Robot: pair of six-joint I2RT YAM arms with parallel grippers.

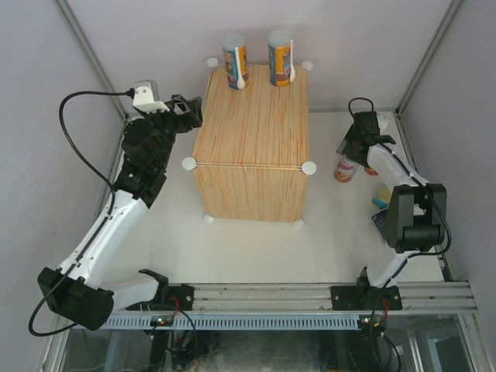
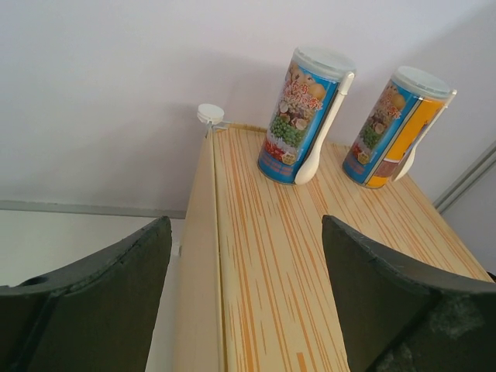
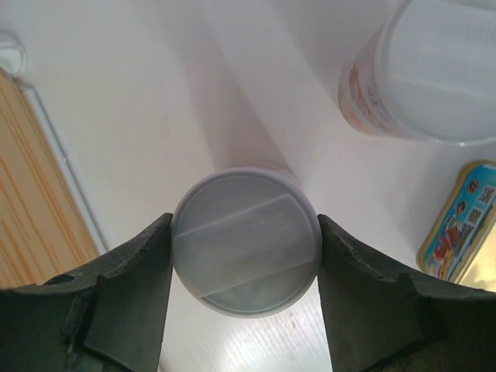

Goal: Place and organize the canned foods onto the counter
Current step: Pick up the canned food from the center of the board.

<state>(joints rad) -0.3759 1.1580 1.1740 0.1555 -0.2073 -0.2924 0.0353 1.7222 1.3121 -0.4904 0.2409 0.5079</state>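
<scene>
Right tool [image 3: 244,226] pinching short white-red can [image 3: 246,263] on worktop [image 3: 155,93]; left tool [image 2: 244,229] spread at counter [image 2: 271,256] edge, tall blue-orange cylinders [image 1: 235,56] [image 1: 280,56] on top

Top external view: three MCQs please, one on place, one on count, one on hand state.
1. Where do the tall cylinders stand?
A. On the table left of the counter
B. At the counter's far edge
C. In the left hand

2. How many cans are on the counter top?
A. None
B. Four
C. Two

3. What is the right hand doing?
A. Shut on a white-lidded can
B. Open and empty
C. Shut on a spoon

Answers:
1 B: the top view shows the tall cylinders side by side at the far edge of the counter.
2 C: only those two stand on it.
3 A: in the right wrist view, the right hand has both fingers against the sides of the white-lidded can.
</scene>
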